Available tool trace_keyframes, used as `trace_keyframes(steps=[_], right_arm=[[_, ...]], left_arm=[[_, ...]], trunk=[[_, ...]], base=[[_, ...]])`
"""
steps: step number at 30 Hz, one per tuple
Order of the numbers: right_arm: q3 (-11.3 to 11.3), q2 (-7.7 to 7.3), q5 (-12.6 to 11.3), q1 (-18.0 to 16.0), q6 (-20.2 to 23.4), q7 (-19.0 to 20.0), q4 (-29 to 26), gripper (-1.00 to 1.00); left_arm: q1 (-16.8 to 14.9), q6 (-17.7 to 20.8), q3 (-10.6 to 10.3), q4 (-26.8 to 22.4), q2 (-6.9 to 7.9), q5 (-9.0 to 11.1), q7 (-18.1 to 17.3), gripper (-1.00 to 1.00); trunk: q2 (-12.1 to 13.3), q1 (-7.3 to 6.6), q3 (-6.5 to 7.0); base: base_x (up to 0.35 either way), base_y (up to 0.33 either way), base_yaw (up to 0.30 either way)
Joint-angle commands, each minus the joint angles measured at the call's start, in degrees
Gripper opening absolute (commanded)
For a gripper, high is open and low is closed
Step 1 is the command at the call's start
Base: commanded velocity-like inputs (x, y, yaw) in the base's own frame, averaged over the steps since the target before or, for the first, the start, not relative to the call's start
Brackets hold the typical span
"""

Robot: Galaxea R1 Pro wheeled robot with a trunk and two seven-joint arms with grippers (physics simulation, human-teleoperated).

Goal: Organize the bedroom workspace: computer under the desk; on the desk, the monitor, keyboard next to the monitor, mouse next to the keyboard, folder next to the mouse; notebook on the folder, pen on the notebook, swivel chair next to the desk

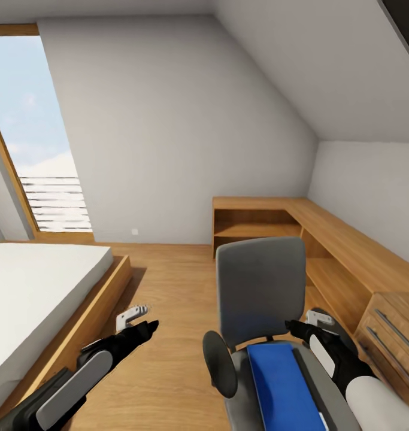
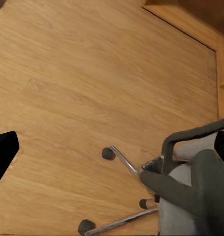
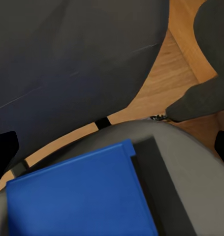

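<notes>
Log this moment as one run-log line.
stage: at swivel chair | folder on seat | right gripper beside backrest | left gripper over floor

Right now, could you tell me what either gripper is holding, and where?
Nothing: the left gripper hangs over bare floor, and the right gripper hovers above the blue folder.

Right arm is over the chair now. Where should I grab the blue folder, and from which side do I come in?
The folder lies flat on the swivel chair seat, with only its shadow along its right edge. Its far short edge, nearest the backrest, looks free. I'd bring the right gripper down from above and pinch that edge or its far left corner.
</notes>
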Motion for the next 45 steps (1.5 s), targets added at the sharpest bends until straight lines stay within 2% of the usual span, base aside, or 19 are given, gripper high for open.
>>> trace_keyframes(steps=[1,5,9,13,21,25,29,32,33,45], right_arm=[[0.1,-0.03,-0.5,0.0,0.3,-0.3,-0.1,1.0],[0.1,-0.03,-0.5,0.0,0.3,0.0,-0.1,1.0],[0.0,-0.07,-0.5,0.0,0.3,2.3,0.0,1.0],[-0.6,-0.17,-0.5,0.0,0.3,3.8,0.2,1.0],[-5.0,-0.37,-1.0,0.0,0.3,4.4,1.6,1.0],[-5.6,-0.73,-1.2,0.0,0.4,4.4,4.7,1.0],[-5.7,-1.24,-1.7,0.0,0.4,4.4,5.3,1.0],[-5.7,-1.8,-3.5,0.0,0.4,4.4,5.6,1.0],[-5.8,-2.54,-5.7,0.0,1.8,4.4,5.6,1.0],[-5.8,-2.75,-6.4,0.0,3.2,4.5,5.7,1.0]], left_arm=[[-0.1,0.1,1.4,1.3,0.0,0.4,0.8,1.0],[-0.1,0.2,5.7,5.2,-0.13,1.0,1.5,1.0],[-0.1,0.3,6.9,6.2,-0.14,1.1,1.6,1.0],[-0.1,0.3,7.2,6.5,-0.15,1.1,1.6,1.0],[-0.1,0.2,7.4,6.6,-0.15,1.1,1.7,1.0],[-0.1,0.2,7.3,6.6,-0.15,1.0,1.7,1.0],[-0.1,0.2,7.3,6.6,-0.15,1.0,1.7,1.0],[-0.1,0.2,7.3,6.6,-0.15,1.0,1.7,1.0],[-0.1,0.2,7.2,6.5,-0.15,1.0,1.7,1.0],[-0.1,0.2,7.1,6.4,-0.2,1.0,1.7,1.0]], trunk=[[-0.5,0.23,-0.25],[-2.1,1.11,-0.97],[-3.7,1.98,-1.69],[-5.3,2.86,-2.41],[-8.5,4.62,-3.84],[-10.1,5.5,-4.56],[-11.7,6.38,-5.28],[-12.9,7.04,-5.82],[-13.3,7.25,-6.0],[-18.1,9.89,-8.15]], base=[[0.0,0.0,0.0],[0.0,0.0,0.0],[0.0,0.0,0.0],[0.0,0.0,0.0],[0.0,0.0,0.0],[0.0,0.0,0.0],[0.0,0.0,0.0],[0.0,0.0,0.0],[0.0,0.0,0.0],[0.0,0.0,0.0]])
